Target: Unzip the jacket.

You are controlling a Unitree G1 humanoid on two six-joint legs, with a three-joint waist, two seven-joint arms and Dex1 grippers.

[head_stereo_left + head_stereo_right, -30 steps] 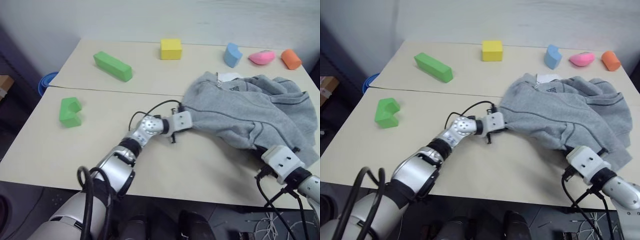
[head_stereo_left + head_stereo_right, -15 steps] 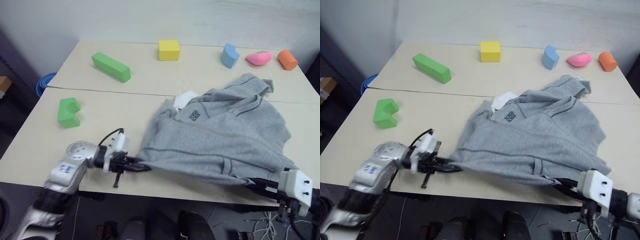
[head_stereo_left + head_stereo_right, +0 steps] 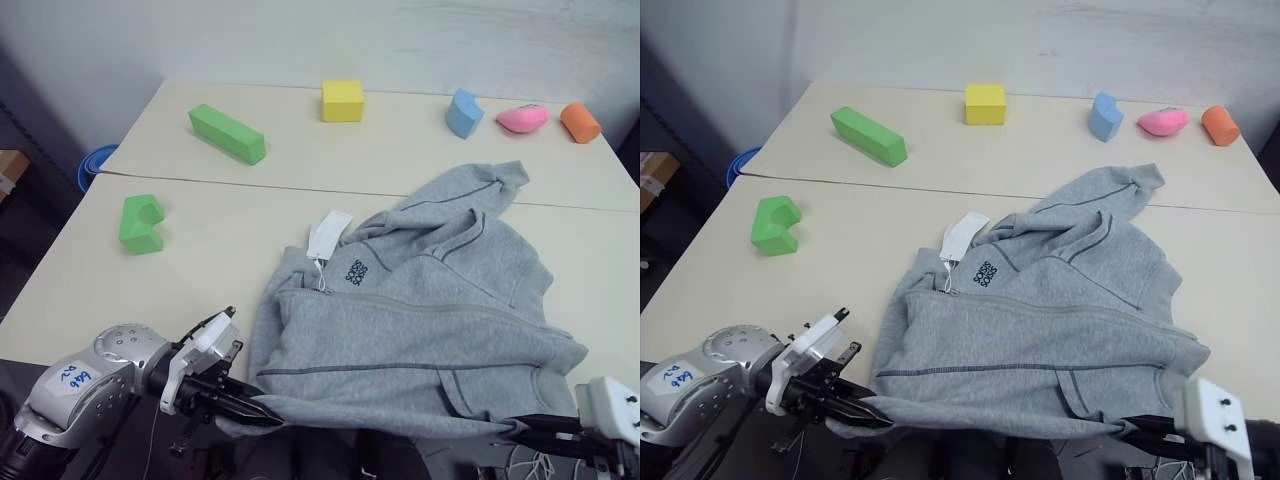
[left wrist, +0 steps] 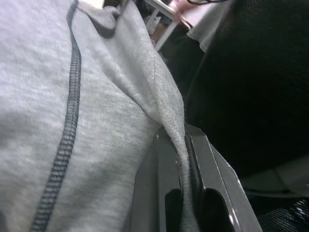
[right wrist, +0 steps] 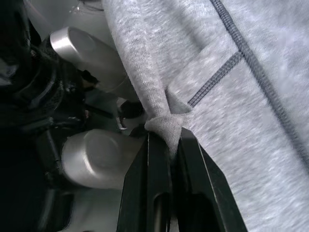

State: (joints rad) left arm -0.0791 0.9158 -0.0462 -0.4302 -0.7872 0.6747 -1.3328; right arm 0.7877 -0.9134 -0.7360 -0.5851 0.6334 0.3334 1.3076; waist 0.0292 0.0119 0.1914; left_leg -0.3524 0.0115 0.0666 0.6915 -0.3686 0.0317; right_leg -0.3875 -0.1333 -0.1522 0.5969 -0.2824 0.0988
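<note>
A: Head views: I'm holding the jacket's near side lifted out past the counter's front, hem at the near edge, zip closed. Left end effector [image 3: 262, 420] is pinching the hem's left corner, right end effector [image 3: 520, 428] the right corner.

B: Advice?

A: I'm judging even tension matters; the zip pull near the white tag [image 3: 327, 236] lies well beyond both.

B: Left wrist view?

A: Fingers [image 4: 173, 208] pressing together on a hem fold.

B: Right wrist view?

A: Fingers [image 5: 157, 193] nipping bunched hem fabric.
</note>
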